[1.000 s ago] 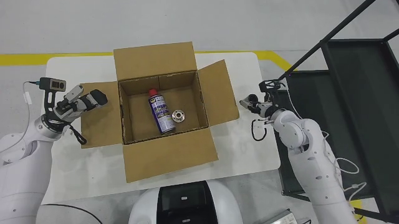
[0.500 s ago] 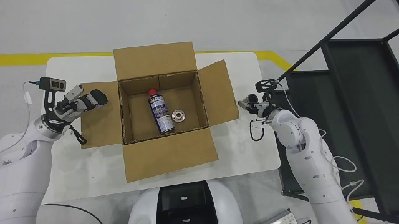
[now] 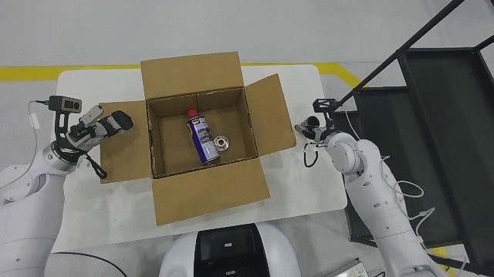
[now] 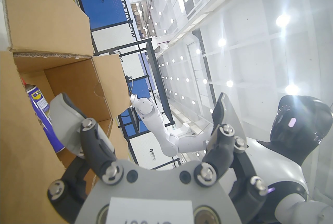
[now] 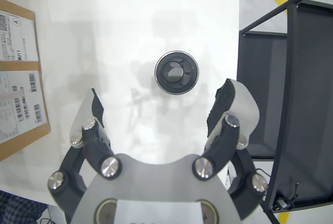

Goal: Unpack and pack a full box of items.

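My right claw [image 5: 158, 101] is hanging spread open over the white table [image 5: 130, 14], a round black part [image 5: 177, 75] lying just beyond its fingertips [image 5: 225, 89], untouched; a dark rack [image 5: 307, 74] is standing alongside. My left claw [image 4: 140, 102] is gaping too, beside the open box [image 4: 44, 11] holding the spray can [image 4: 39, 101].

Industrial hall: high lamp-lit ceiling [image 4: 247, 14], yellow floor line [image 3: 77, 70], metal rack [image 3: 440, 92].

Box [image 3: 193, 75]: matt brown corrugated cardboard, paper labels [image 5: 15, 37] on a flap. Can [image 3: 202, 140] inside, glossy printed metal. Table [image 5: 130, 1] smooth, matt white. Right gripper [image 5: 160, 91] pads [image 5: 217, 105] rough black, plate brushed metal.
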Controlling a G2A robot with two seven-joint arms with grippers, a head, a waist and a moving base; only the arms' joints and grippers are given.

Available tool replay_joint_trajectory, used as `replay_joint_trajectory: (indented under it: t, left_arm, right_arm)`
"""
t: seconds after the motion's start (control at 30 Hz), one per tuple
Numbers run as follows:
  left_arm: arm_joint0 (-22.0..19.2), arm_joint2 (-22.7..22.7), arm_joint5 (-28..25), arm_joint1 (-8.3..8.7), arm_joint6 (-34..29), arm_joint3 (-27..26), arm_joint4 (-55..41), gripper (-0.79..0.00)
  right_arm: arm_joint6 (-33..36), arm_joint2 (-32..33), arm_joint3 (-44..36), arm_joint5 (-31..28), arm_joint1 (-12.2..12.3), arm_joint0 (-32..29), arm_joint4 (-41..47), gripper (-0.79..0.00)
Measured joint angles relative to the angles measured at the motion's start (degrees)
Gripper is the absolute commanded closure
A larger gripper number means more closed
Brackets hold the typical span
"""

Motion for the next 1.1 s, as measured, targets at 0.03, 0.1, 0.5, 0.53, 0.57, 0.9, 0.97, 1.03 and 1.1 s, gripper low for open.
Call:
replay_joint_trajectory:
  t: [0.03, 0.1, 0.5, 0.53, 0.57, 0.9, 0.97, 1.03, 1.1]
  left_arm:
    - [0.0, 0.0, 0.0, 0.00, 0.0, 0.0, 0.0, -0.785]
    - [0.0, 0.0, 0.0, 0.00, 0.0, 0.0, 0.0, -0.785]
    - [0.0, 0.0, 0.0, 0.00, 0.0, 0.0, 0.0, -0.785]
    - [0.0, 0.0, 0.0, 0.00, 0.0, 0.0, 0.0, -0.785]
    - [0.0, 0.0, 0.0, 0.00, 0.0, 0.0, 0.0, -0.785]
    - [0.0, 0.0, 0.0, 0.00, 0.0, 0.0, 0.0, -0.785]
    - [0.0, 0.0, 0.0, 0.00, 0.0, 0.0, 0.0, -0.785]
    - [0.0, 0.0, 0.0, 0.00, 0.0, 0.0, 0.0, -0.785]
    - [0.0, 0.0, 0.0, 0.00, 0.0, 0.0, 0.0, -0.785]
  right_arm:
    - [-0.3, -0.3, 1.3, -0.1, -0.1, 0.8, 0.7, -0.785]
    - [-1.0, -0.8, 4.5, 0.0, -0.4, 2.5, 2.2, -0.785]
    - [-4.3, -3.8, 12.8, 3.3, -1.3, 7.1, 3.0, 0.000]
    - [-4.5, -4.0, 12.7, 3.8, -1.4, 7.0, 2.7, 0.000]
    - [-4.7, -4.2, 12.5, 4.4, -1.4, 6.9, 2.2, 0.000]
    - [-5.5, -5.4, 10.4, 8.8, -1.6, 6.2, -1.0, 0.000]
    - [-5.5, -5.4, 10.1, 8.9, -1.6, 6.1, -1.4, 0.000]
    - [-5.5, -5.4, 9.7, 8.9, -1.6, 5.8, -1.8, 0.000]
    - [-5.4, -5.3, 9.1, 8.7, -1.6, 5.4, -2.1, 0.000]
